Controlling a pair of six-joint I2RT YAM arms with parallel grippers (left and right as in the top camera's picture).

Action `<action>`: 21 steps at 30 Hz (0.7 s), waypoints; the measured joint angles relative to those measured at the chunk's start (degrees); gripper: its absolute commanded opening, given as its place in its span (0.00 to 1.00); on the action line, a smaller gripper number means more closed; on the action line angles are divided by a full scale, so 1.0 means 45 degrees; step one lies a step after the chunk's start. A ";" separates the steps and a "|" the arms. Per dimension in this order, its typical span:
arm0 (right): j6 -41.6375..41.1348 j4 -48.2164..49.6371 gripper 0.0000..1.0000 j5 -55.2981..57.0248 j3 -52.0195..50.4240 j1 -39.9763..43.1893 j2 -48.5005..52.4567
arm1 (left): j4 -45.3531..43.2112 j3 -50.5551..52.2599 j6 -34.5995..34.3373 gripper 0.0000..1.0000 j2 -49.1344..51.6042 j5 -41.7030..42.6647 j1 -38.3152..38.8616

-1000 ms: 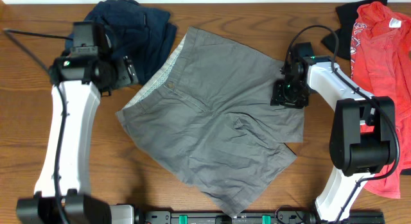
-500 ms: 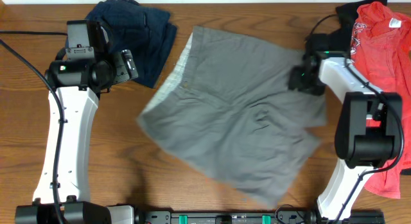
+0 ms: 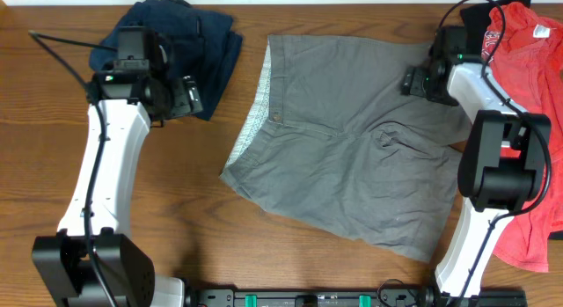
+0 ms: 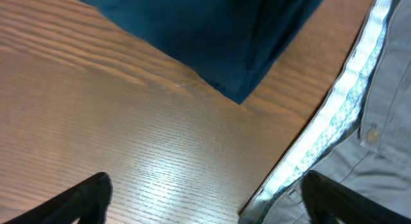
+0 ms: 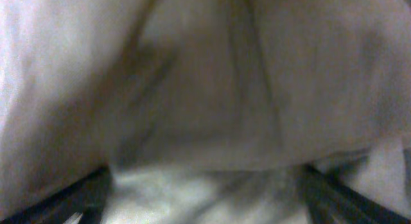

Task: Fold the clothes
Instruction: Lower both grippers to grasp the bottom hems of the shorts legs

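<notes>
Overhead: grey shorts (image 3: 352, 157) lie flat mid-bench (image 3: 176, 219), waistband toward my left. My right fingers (image 3: 419, 82) sit at the far leg corner, spread wide, with cloth bulging between them. My left fingers (image 3: 186, 97) are wide and empty, beside the navy garment (image 3: 198, 43). To do this well, I should pinch the cloth edges squarely, then fold leg over leg with the hems aligned.

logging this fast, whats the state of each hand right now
left hand: open, holding nothing
right hand: looks open, grey shorts cloth between its fingers
</notes>
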State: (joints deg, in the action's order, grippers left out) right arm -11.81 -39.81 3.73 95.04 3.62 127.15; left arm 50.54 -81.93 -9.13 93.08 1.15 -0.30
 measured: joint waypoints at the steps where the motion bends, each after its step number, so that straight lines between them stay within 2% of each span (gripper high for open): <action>1: 0.0015 -0.0986 0.99 -0.0063 0.0544 -0.0024 -0.0010 | 0.0005 0.0010 0.0044 0.98 0.0010 0.0010 0.0039; 5: -0.0316 -0.4444 0.99 -0.0340 0.2365 -0.0107 -0.0874 | 0.0452 0.0019 0.0233 0.98 -0.0238 -0.0005 0.0073; 11: -0.1341 -0.7834 0.99 -0.0826 0.2701 -0.0427 -0.4745 | 0.2472 0.0044 0.0704 0.98 -0.1243 0.0607 0.0097; 12: -0.1486 -0.8165 0.96 -0.1035 0.2715 -0.0491 -0.5323 | 0.2720 0.0044 0.0772 0.98 -0.1341 0.0763 0.0136; 13: -0.1530 -0.8553 0.84 -0.1345 0.2725 -0.0549 -0.5897 | 0.3050 0.0049 0.0855 0.98 -0.1418 0.0937 0.0204; 15: -0.1501 -0.9462 0.72 -0.1943 0.2710 -0.0612 -0.6669 | 0.3415 0.0141 0.0860 0.98 -0.1447 0.1151 0.0355; 18: -0.1671 -1.0822 0.71 -0.2424 0.2317 -0.0612 -0.7101 | 0.3449 0.0670 0.0306 0.98 -0.1447 0.1379 0.0573; 21: -0.2137 -1.0967 0.73 -0.2618 0.0899 -0.0622 -0.7305 | 0.2744 0.1681 -0.0733 0.98 -0.1447 0.1394 0.0899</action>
State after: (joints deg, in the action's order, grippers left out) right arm -21.43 -89.17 -8.05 99.09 0.82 94.28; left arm 62.89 -74.37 -12.43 86.56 7.42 3.75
